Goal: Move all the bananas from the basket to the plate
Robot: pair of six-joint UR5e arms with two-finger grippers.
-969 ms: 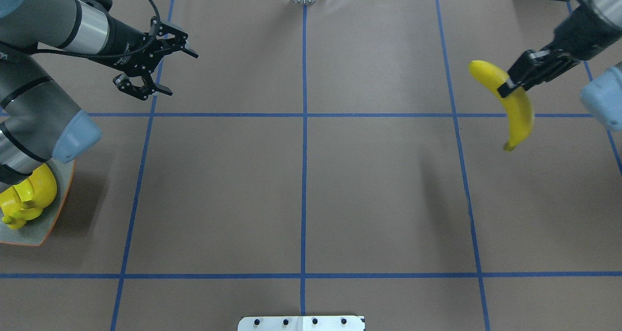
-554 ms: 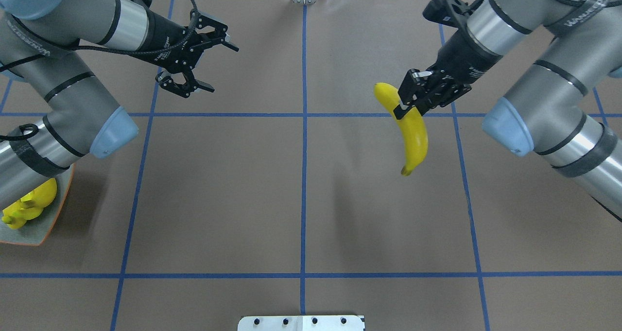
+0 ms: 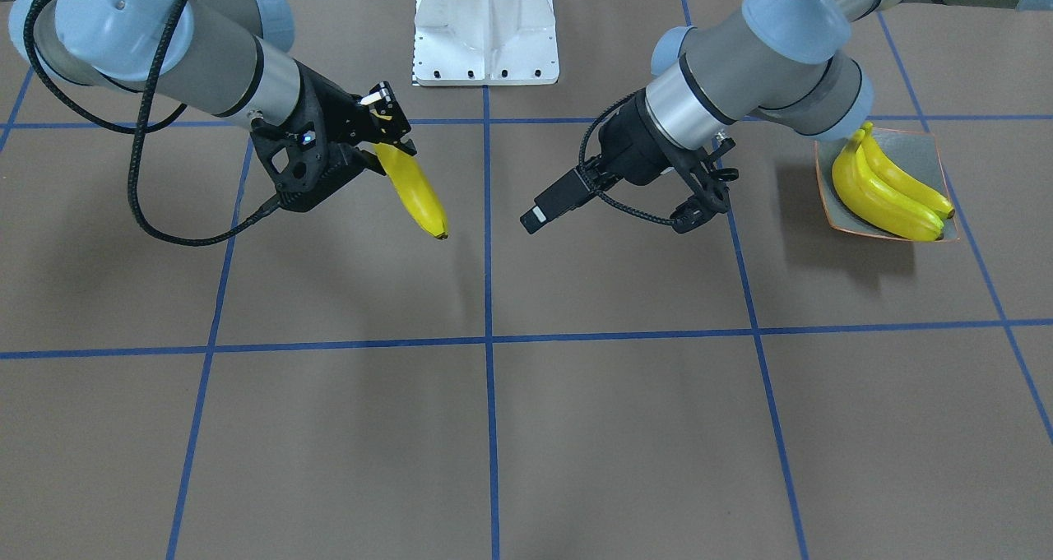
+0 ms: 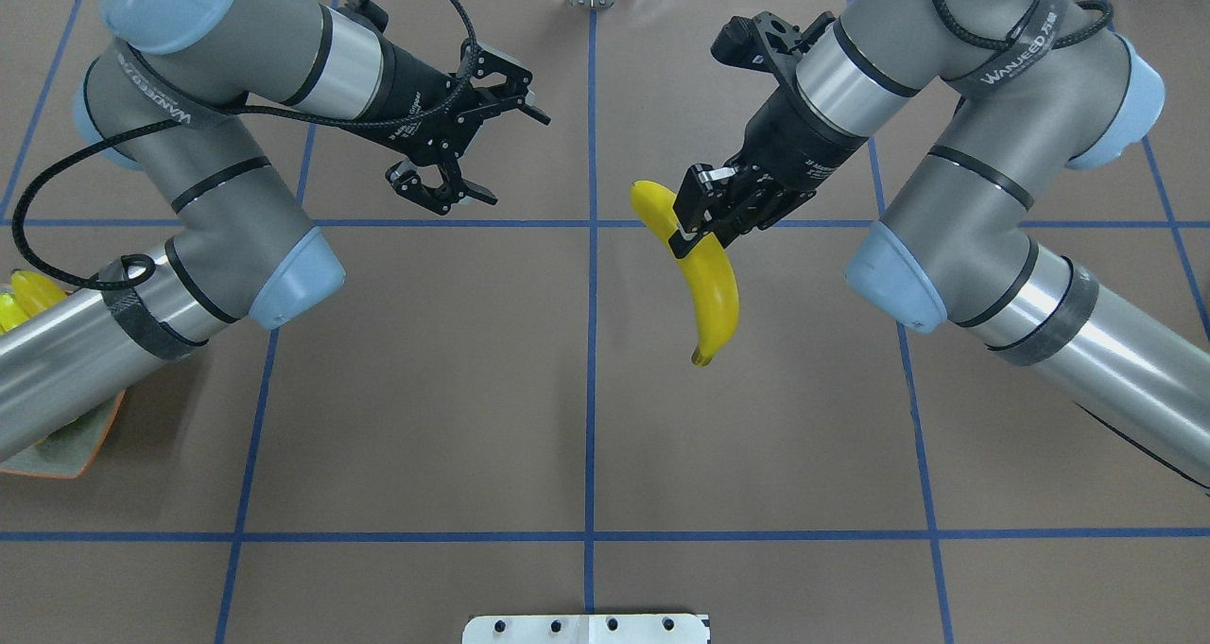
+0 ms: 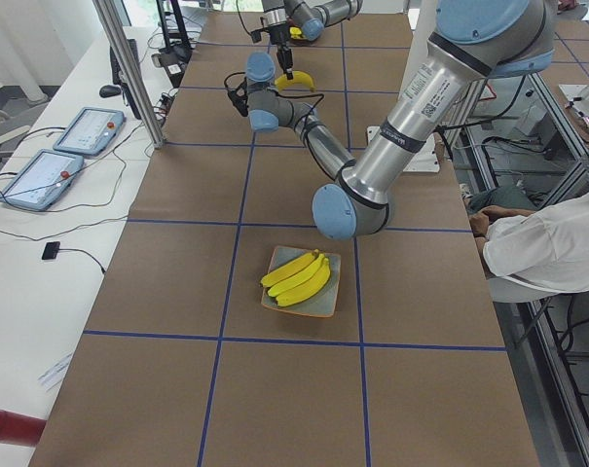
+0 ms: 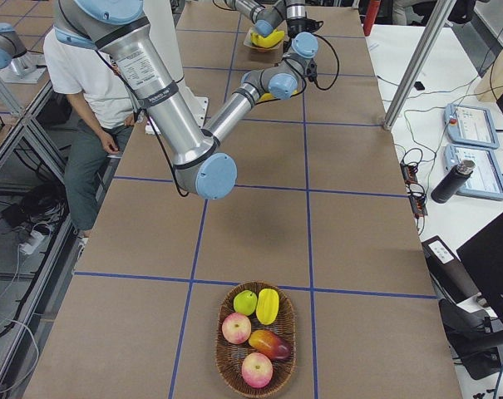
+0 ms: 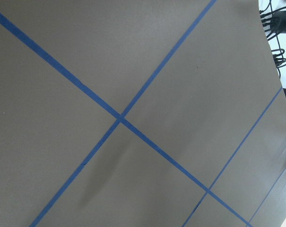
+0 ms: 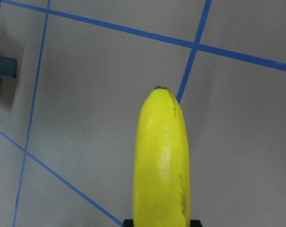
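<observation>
My right gripper (image 4: 693,225) is shut on the upper part of a yellow banana (image 4: 716,299), which hangs tip-down above the table just right of the centre line. The front-facing view shows the same banana (image 3: 418,194) in that gripper (image 3: 380,135), and it fills the right wrist view as the banana (image 8: 161,161). My left gripper (image 4: 515,157) hovers open and empty left of the centre line, facing the banana; it is also the gripper (image 3: 709,198). More bananas (image 3: 884,190) lie on the square plate (image 3: 930,145) at the table's left end. The basket (image 6: 290,326) sits at the right end.
The basket holds apples (image 6: 237,327) and other fruit; I see no banana in it. My left arm covers most of the plate (image 4: 66,447) from overhead. A seated person (image 5: 552,248) is beside the table, and a white mount plate (image 3: 485,30) lies at the robot's base.
Both arms have swung in toward the table's centre. The right gripper carried the banana leftward from the right edge; the left gripper moved right and stayed open.
</observation>
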